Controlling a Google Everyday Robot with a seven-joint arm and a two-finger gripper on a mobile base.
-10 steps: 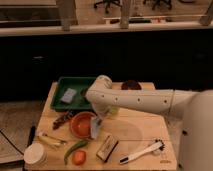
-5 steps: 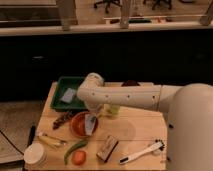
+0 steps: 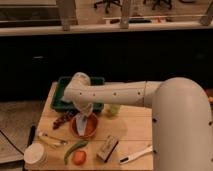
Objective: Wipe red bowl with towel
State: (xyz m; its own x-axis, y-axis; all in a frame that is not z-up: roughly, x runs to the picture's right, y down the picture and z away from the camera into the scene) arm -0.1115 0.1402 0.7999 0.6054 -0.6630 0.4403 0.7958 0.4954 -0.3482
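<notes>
- The red bowl (image 3: 85,128) sat on the wooden table (image 3: 131,131), left of its middle and just in front of the green tray (image 3: 59,98).
- The towel (image 3: 83,120) hung as a pale, limp strip from the gripper (image 3: 83,111), and its lower end reached down into the bowl.
- The gripper pointed downward right over the bowl and was closed on the upper end of the towel, holding it.
- The white arm (image 3: 117,93) stretched from the robot's bulky body at the right across the back of the table. It bent down at the wrist in front of the tray.
- A dark, knobbly cluster (image 3: 63,119) lay just left of the bowl, near the tray's front edge.
- A small pale green object (image 3: 113,110) stood right of the bowl, under the arm.
- A long green vegetable (image 3: 75,147) lay in front of the bowl, and an orange ball (image 3: 78,157) lay just beside its near end.
- A white round container (image 3: 34,154) stood at the front left corner of the table.
- A small brown box (image 3: 107,147) lay right of the orange ball.
- A white-handled tool (image 3: 136,155) lay further right, near the front edge.
- A thin yellowish item (image 3: 50,140) lay between the white container and the bowl; what it was could not be told.
</notes>
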